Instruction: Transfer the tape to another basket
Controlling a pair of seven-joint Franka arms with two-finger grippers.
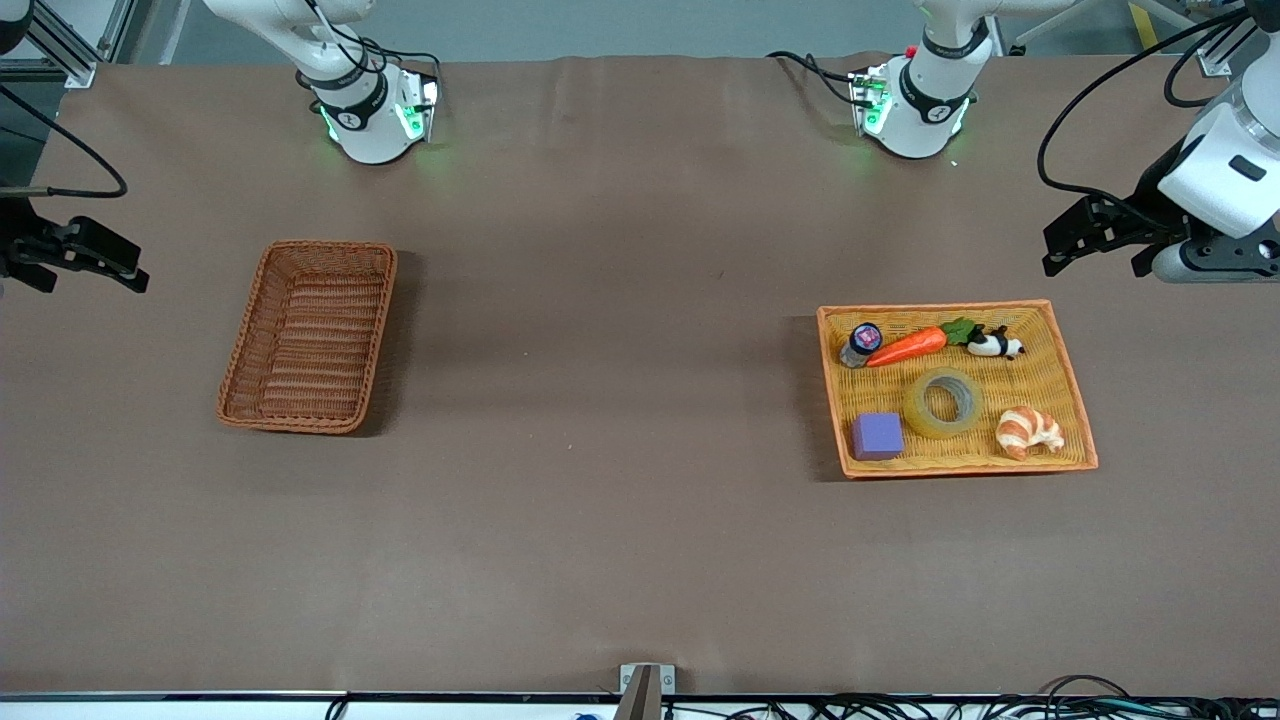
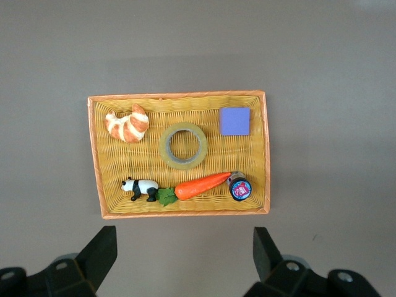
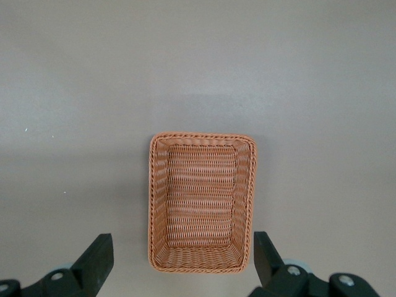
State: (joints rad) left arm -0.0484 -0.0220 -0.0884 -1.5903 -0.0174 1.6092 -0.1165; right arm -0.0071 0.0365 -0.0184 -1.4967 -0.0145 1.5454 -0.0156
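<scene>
Even, bright overhead light on a matte brown tabletop (image 1: 620, 300) with no glare. The basket (image 1: 310, 335) and the orange tray (image 1: 1075, 395) cast soft shadows. The front view is sharp; green base lights glow.

High front camera; wrist cameras look down on separate baskets.
</scene>
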